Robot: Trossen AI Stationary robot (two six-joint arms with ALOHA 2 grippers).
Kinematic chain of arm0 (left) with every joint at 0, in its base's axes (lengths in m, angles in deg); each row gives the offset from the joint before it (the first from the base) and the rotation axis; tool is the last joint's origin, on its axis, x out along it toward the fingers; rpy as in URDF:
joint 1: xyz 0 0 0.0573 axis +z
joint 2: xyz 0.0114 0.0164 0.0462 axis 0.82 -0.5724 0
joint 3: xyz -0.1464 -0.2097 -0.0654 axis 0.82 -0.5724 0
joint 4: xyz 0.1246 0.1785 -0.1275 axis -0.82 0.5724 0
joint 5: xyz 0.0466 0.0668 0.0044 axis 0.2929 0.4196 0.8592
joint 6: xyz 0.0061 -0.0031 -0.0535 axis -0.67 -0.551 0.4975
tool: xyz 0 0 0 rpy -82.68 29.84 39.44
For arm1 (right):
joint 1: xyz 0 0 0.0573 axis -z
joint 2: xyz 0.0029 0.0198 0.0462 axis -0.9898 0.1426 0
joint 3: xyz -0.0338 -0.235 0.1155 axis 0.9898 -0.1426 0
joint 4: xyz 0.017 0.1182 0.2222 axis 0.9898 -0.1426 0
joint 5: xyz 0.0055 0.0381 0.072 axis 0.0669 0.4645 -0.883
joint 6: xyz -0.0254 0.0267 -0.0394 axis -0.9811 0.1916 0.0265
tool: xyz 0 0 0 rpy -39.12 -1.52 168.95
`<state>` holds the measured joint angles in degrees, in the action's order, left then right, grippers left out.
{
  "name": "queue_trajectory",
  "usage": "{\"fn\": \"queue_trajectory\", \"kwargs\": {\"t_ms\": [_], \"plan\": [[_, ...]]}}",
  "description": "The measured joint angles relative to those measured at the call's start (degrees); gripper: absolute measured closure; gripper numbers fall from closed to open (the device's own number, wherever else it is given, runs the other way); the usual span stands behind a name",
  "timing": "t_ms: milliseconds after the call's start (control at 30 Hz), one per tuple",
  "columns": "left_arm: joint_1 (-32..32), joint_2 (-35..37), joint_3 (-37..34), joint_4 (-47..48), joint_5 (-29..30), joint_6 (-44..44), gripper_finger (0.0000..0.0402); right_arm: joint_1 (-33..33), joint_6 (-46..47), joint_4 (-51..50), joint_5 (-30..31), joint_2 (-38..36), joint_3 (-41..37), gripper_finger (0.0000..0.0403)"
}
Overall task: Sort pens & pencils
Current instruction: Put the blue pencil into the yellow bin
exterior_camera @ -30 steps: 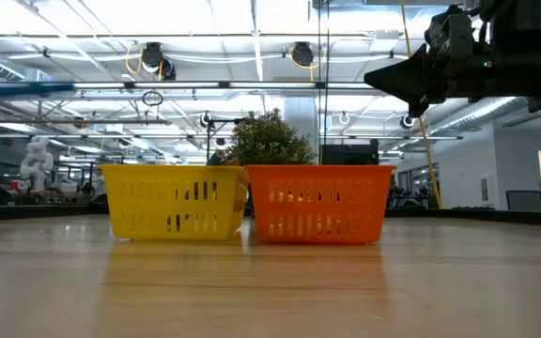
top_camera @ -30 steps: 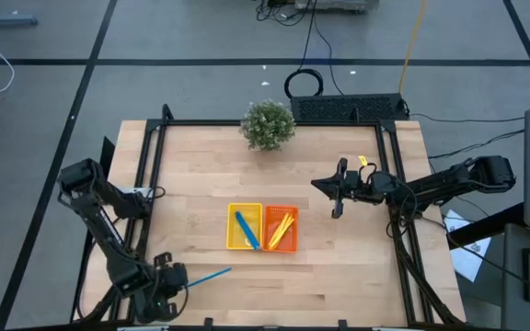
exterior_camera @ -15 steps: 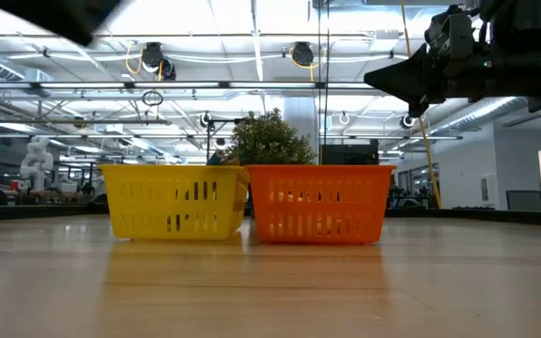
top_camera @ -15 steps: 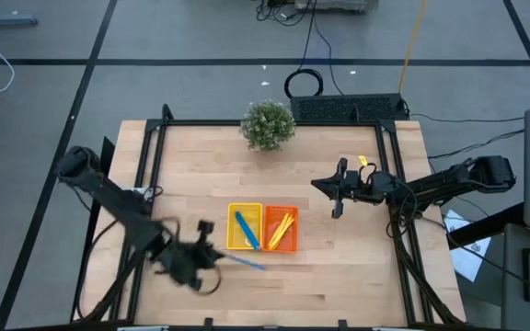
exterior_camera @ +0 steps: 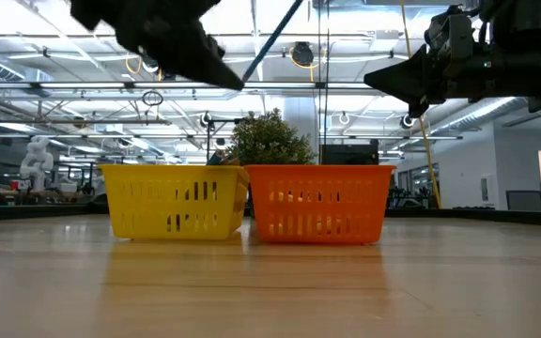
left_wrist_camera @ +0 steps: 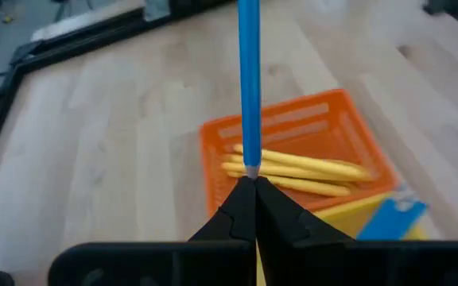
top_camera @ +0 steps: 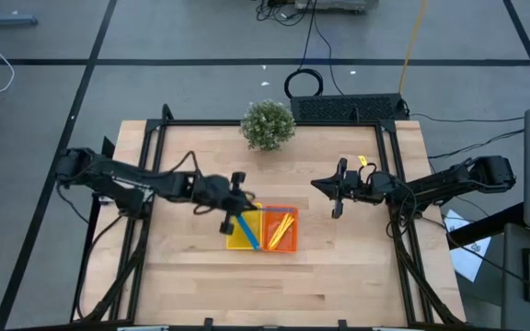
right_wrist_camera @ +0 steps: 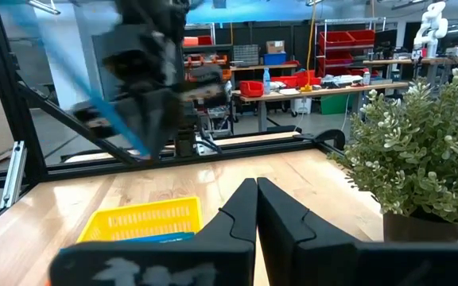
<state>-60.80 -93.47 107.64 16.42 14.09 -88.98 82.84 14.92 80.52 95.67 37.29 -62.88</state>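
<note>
A yellow tray (top_camera: pixel 233 241) and an orange tray (top_camera: pixel 293 246) stand side by side at mid-table. Several blue pens lie in the yellow tray, and yellow pencils (left_wrist_camera: pixel 293 168) lie in the orange one. My left gripper (left_wrist_camera: pixel 250 181) hangs above the yellow tray, shut on another blue pen (left_wrist_camera: pixel 249 79). In the low view this pen (exterior_camera: pixel 275 42) slants up from the gripper. My right gripper (top_camera: pixel 339 199) waits shut to the right of the trays, above the table. My left gripper pinches the blue pen by its very end (left_wrist_camera: pixel 250 163) between its two fingertips. The fingers reach in from the table's left, slanting down. The pen sticks out beyond them toward the orange tray and slants upward, lifted clear of both trays.
A potted plant (top_camera: pixel 268 124) stands at the table's far edge behind the trays. Black frame rails (top_camera: pixel 150 156) run along the left and right sides. Bare wood lies near the front edge.
My left gripper has swung from the table's near left corner toward the trays, rising and rolling its wrist as it went. It has stayed shut on the blue pen. The pen now hangs over the trays and slants upward.
</note>
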Motion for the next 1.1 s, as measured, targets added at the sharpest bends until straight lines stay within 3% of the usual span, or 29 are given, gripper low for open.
{"fn": "queue_trajectory", "kwargs": {"t_ms": [300, 500, 700, 1100], "plan": [[8.6, 9.3, -19.4, -28.5, -8.5, 3.0, 0.0402, 0.0, -0.1, -0.5, 0.0, 0.0, 0.0, 0.0403], [9.0, 17.1, -30.2, -44.1, -8.5, 5.2, 0.0402, 0.0, -0.1, -0.5, 0.0, 0.0, 0.0, 0.0403], [9.0, 20.7, -32.6, -44.6, -7.9, 7.4, 0.0402, 0.0, -0.1, -0.7, 0.0, 0.0, 0.0, 0.0403], [9.0, 20.8, -32.6, -44.8, -6.5, 7.5, 0.0401, 0.0, -0.4, -0.9, 0.0, 0.0, 0.0, 0.0403]]}}
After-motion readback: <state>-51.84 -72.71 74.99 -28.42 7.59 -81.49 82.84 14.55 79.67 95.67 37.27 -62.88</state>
